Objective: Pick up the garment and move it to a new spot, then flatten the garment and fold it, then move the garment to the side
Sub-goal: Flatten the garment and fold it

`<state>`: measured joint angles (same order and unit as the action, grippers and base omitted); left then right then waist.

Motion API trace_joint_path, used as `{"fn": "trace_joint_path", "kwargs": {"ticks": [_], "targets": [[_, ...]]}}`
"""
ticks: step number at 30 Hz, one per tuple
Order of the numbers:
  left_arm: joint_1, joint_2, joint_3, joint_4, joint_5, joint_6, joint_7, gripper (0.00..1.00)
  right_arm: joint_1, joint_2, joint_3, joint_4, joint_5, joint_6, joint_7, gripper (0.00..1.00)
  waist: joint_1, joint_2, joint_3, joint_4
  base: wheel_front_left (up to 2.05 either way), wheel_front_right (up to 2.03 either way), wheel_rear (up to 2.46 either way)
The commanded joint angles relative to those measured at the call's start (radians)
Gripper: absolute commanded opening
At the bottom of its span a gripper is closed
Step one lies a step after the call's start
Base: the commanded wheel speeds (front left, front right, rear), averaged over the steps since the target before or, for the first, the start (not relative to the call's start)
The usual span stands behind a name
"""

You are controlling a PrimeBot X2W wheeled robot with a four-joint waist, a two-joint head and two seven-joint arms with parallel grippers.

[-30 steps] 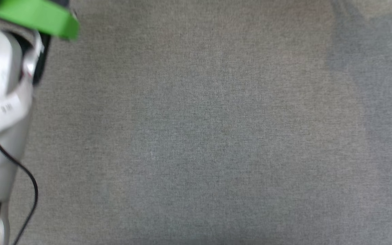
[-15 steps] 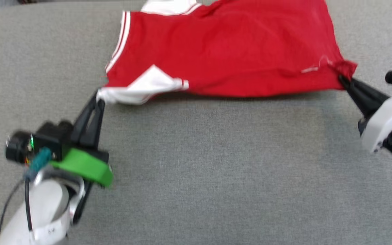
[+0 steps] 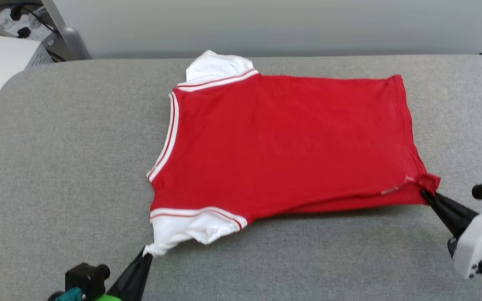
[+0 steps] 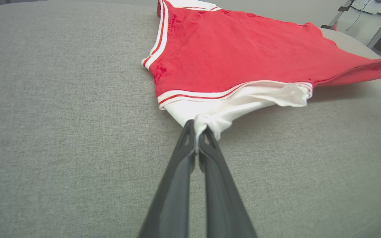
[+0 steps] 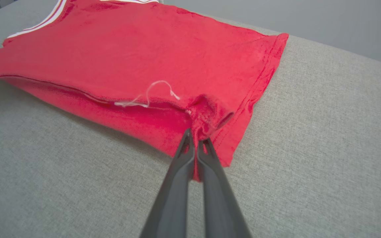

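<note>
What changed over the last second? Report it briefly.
The head camera swung up, bringing the red jersey T-shirt with white sleeves into full view. Its near sleeve, crumpled before, now stretches straighter. Unchanged: left tool shut on that sleeve, right tool on the red hem corner.

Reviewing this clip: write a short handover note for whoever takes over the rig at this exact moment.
The left tool is shut on the near white sleeve of the garment.
The right tool is shut on its near hem corner.
The garment lies spread on the grey surface, plain red side up, near edge slightly raised.
Done: laid out, mostly flat.
Left: release, smooth, fold, move aside.
</note>
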<state>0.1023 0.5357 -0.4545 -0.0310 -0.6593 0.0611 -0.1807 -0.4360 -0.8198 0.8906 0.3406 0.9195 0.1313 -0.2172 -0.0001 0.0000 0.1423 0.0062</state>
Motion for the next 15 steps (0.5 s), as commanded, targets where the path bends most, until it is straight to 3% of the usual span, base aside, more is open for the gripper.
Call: {"fn": "trace_joint_path", "kwargs": {"ticks": [1, 7, 15], "targets": [[0.032, 0.009, 0.001, -0.011, -0.018, -0.004, 0.010, 0.00, 0.036, -0.011, -0.007, -0.009, -0.002, -0.001, -0.005, 0.00, 0.0001, 0.0000, -0.031, 0.001, 0.00, 0.00, 0.00], [0.131, 0.022, -0.009, -0.049, -0.087, -0.011, 0.053, 0.00, 0.145, -0.036, -0.042, -0.036, -0.051, -0.001, 0.010, 0.00, 0.0001, 0.0000, -0.058, 0.000, 0.00, 0.00, 0.00], [0.181, 0.044, -0.023, -0.094, -0.129, -0.024, 0.098, 0.00, 0.289, -0.032, -0.163, -0.088, -0.050, -0.001, 0.041, 0.00, 0.0001, 0.0000, -0.057, 0.007, 0.00, 0.00, 0.00]]}}
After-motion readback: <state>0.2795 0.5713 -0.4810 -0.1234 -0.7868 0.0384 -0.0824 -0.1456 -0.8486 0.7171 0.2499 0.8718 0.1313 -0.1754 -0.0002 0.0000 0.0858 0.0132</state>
